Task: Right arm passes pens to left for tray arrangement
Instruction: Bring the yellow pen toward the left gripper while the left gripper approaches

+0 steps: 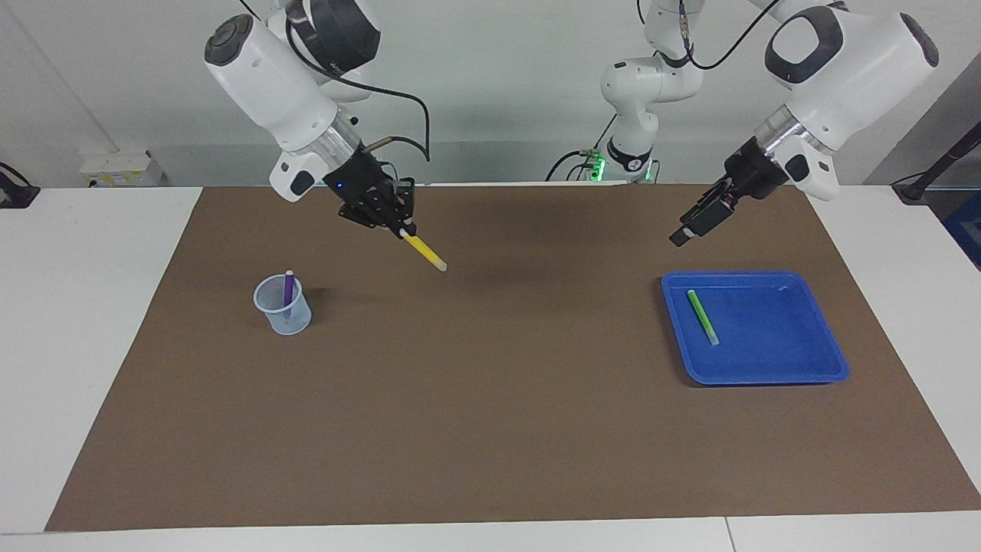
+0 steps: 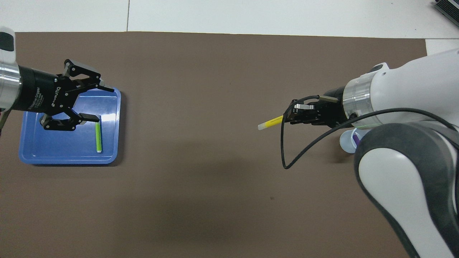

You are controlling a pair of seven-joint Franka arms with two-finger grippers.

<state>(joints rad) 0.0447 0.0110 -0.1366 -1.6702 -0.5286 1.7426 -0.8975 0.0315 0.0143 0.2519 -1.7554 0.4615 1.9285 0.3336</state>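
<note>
Right claw [image 1: 401, 231] clamped on yellow pen [image 1: 425, 252] jutting from it, midair above mat [image 1: 490, 429].

My view: a robotics lab bench

I see two white arms bolted at a white table [image 1: 92, 307] under a brown mat [image 1: 490, 399] (green base lights glowing), bare wall, cables, probably a socket box [image 1: 115, 169] at the edge.

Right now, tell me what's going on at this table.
The right claw is shut on the yellow pen, up over the mat, pointing it toward the left arm's end. The left claw hangs open over the mat beside the tray, where the green pen lies. The purple pen stands in the cup.
</note>
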